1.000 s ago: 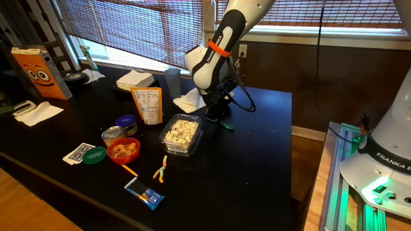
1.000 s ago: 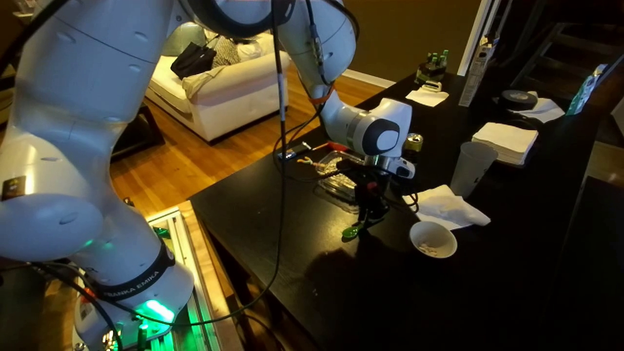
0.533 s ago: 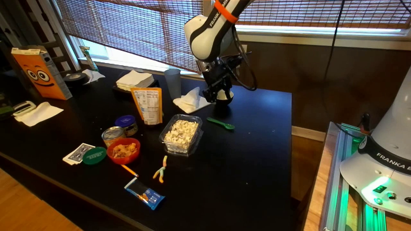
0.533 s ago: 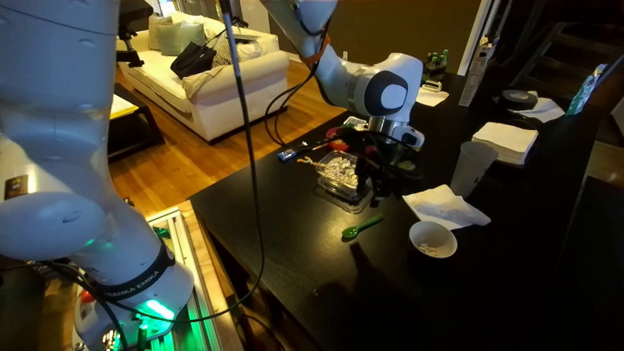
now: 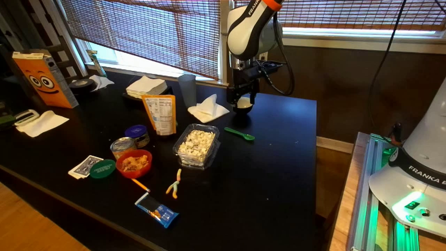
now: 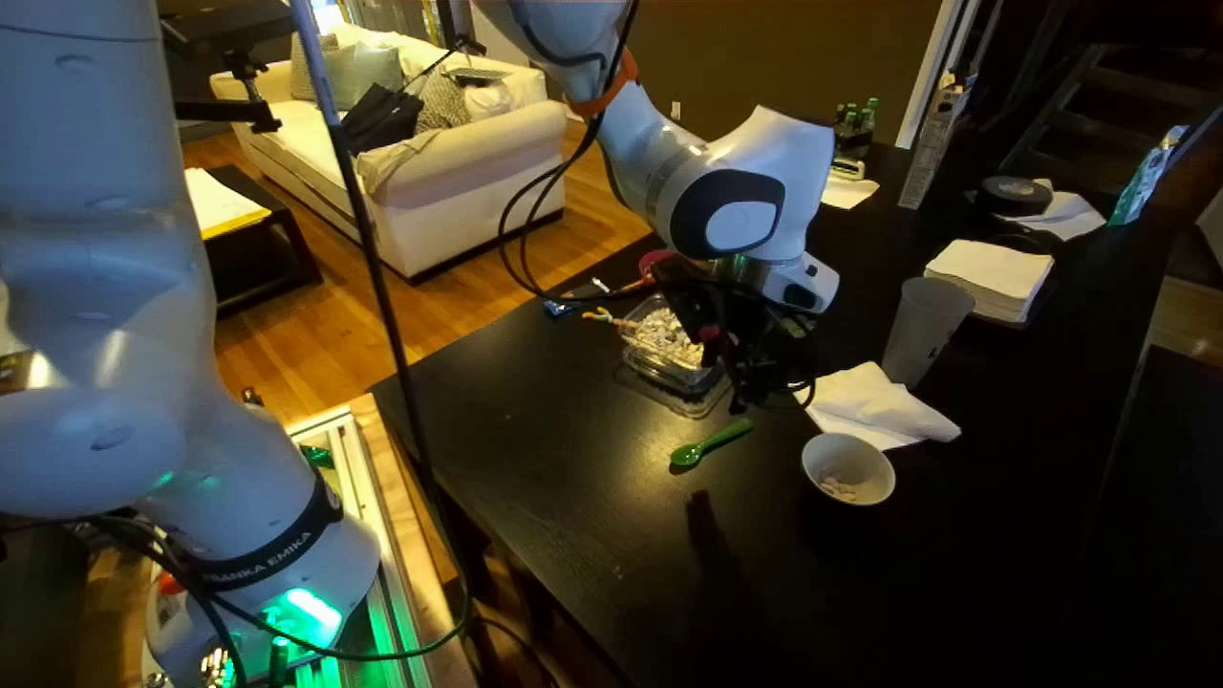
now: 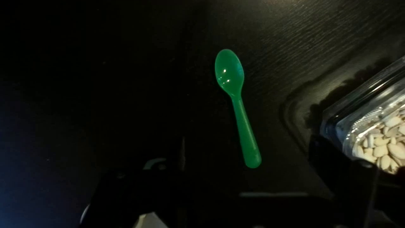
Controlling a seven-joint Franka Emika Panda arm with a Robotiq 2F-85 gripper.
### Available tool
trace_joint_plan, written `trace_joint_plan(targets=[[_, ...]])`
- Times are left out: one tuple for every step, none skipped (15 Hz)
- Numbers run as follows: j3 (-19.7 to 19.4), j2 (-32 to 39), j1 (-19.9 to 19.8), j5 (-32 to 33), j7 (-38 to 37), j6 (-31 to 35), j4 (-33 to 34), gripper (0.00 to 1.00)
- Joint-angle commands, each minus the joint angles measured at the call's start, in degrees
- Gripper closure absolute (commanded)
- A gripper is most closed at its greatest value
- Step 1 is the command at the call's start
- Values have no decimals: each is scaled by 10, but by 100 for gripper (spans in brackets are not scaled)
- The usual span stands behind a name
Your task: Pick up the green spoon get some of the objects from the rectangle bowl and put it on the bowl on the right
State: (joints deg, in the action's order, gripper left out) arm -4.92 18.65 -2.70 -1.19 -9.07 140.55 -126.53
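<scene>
The green spoon [image 7: 242, 117] lies flat on the black table, bowl end away from my gripper in the wrist view. My gripper [image 7: 249, 150] is open above the table, its dark fingers wide apart either side of the handle's end with nothing held. The rectangle bowl [image 7: 333, 126], clear plastic and full of pale seeds, is close to the finger on the right; in an exterior view the same rectangle bowl [image 5: 191, 160] stands beside the spoon. The bowl on the right [image 6: 846, 454] is small and white inside, with a few seeds at its bottom. Gripper fingers partly cover it in an exterior view.
A crumpled napkin [image 6: 874, 406] and a tall cup [image 6: 927, 330] stand near the white bowl. An orange pouch [image 5: 161, 115], a red bowl [image 5: 148, 167] of flakes and two cans are past the rectangle bowl. A gummy piece [image 5: 174, 186] lies in front.
One second ago my gripper was low at the spoon's handle. It has risen off it and its jaws have opened. The spoon and both bowls stay in place.
</scene>
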Motion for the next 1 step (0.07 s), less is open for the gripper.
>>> trace_joint_plan(targets=[[0,1,2,0,-1,-2,3,0]])
